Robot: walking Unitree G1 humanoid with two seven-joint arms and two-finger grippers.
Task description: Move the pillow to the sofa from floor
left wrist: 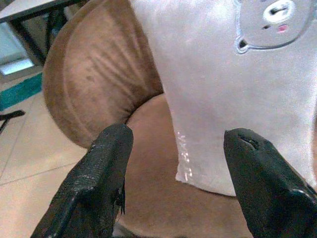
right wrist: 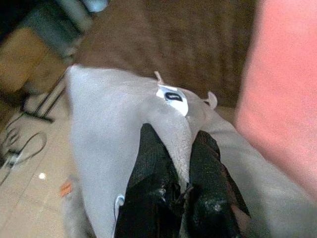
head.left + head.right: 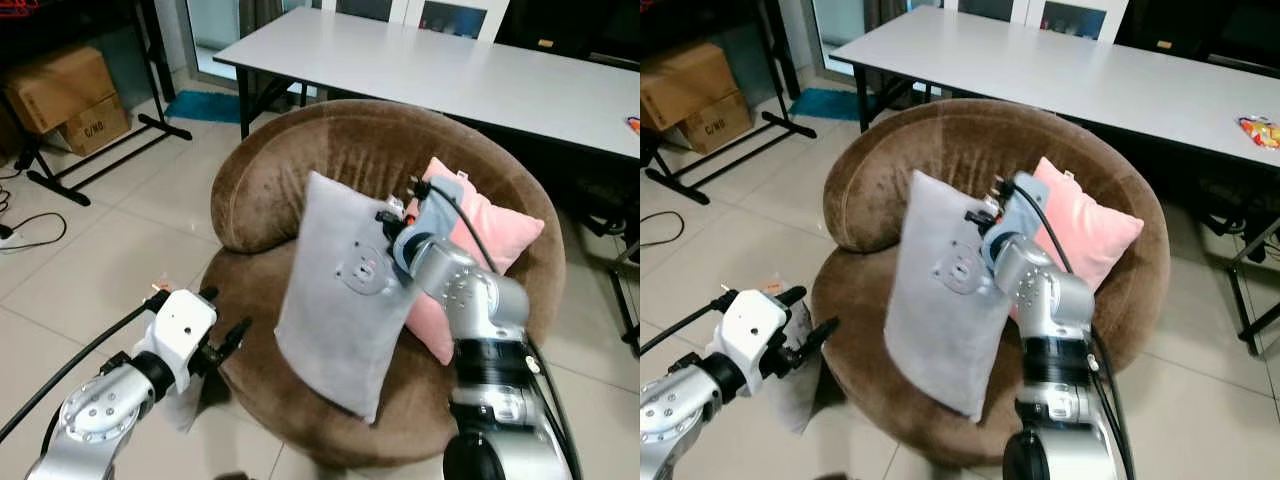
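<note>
A grey pillow (image 3: 335,300) with a bear face on it hangs tilted above the seat of the round brown sofa (image 3: 300,150), its lower corner down by the front of the seat. My right gripper (image 2: 178,144) is shut on a fold of the pillow's upper edge, seen from the head at the pillow's top right corner (image 3: 392,220). My left gripper (image 3: 228,318) stands open at the sofa's front left side, a short way from the pillow's lower left corner (image 1: 188,171), with nothing between its fingers (image 1: 106,158).
A pink pillow (image 3: 490,235) leans on the sofa's back right. A grey table (image 3: 430,70) stands behind the sofa. Cardboard boxes (image 3: 65,95), black stand legs (image 3: 100,160) and a cable (image 3: 30,235) lie on the tiled floor at the left. Something grey (image 3: 798,385) lies below my left gripper.
</note>
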